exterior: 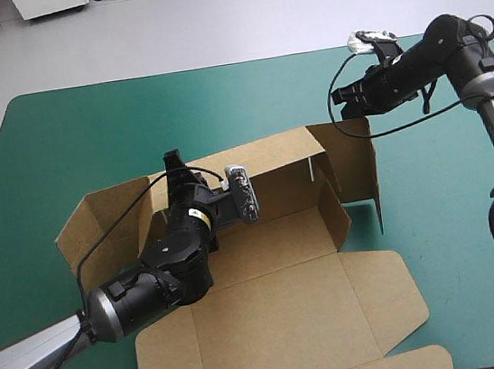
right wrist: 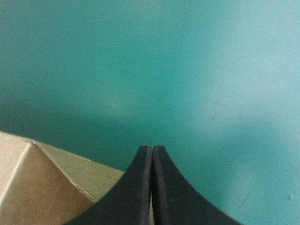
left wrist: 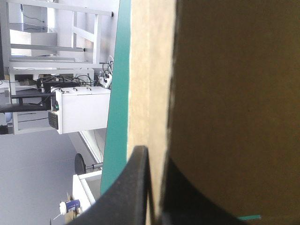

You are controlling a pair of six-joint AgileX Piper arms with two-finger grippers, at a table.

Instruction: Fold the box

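Inside left gripper (left wrist: 154, 159), box (exterior: 277, 271) wall clamped, right gripper (right wrist: 152, 150) pressed together beside far corner.

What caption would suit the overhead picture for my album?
Left gripper pinches a raised wall of the brown box; right gripper hovers shut near it.

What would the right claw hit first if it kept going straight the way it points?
Probably the bare teal-green cover. The right claw, shut, aims past the box edge beside it, and nothing else shows ahead. Depth is hard to judge here.
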